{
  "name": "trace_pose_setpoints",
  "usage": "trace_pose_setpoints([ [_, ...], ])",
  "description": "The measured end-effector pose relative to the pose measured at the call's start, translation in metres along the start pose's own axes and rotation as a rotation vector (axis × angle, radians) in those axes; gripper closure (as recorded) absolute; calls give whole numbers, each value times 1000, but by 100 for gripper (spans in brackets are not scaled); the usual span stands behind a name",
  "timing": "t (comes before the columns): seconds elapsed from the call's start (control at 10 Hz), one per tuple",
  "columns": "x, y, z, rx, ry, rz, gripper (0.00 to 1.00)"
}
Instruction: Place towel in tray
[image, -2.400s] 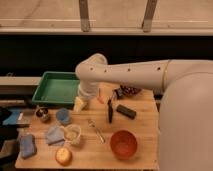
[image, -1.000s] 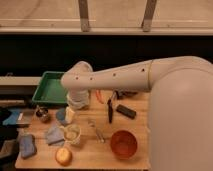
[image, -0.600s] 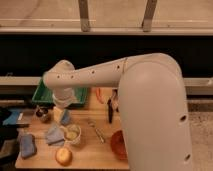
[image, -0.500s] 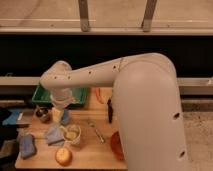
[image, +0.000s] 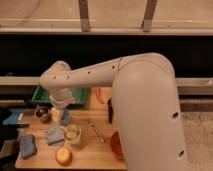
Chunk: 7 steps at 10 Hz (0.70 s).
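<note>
The towel (image: 54, 134), a crumpled light blue cloth, lies on the wooden table (image: 87, 152) at the left, in front of the green tray (image: 41, 95). The tray stands at the table's back left, and my white arm hides much of it. My gripper (image: 59, 110) hangs below the wrist, just in front of the tray and a little behind the towel. It is over a small blue object (image: 65, 116).
A small bowl (image: 73, 134) sits right of the towel and an orange fruit (image: 63, 156) in front of it. A blue sponge (image: 27, 145) lies front left and a dark cup (image: 42, 114) left. A utensil (image: 96, 131), a black object (image: 109, 110) and a red bowl (image: 115, 145) are to the right.
My arm has swung left across the table, from right of the tray to in front of it. The gripper now hangs closer to the towel. The towel has not moved.
</note>
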<state>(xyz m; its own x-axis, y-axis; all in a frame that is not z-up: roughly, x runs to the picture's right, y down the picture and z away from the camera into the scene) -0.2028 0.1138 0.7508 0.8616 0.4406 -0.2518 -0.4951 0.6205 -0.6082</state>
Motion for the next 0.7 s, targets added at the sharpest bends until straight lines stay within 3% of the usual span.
trace_pose_setpoints([
  [0.7,-15,54,16,-77,-49,-84,20],
])
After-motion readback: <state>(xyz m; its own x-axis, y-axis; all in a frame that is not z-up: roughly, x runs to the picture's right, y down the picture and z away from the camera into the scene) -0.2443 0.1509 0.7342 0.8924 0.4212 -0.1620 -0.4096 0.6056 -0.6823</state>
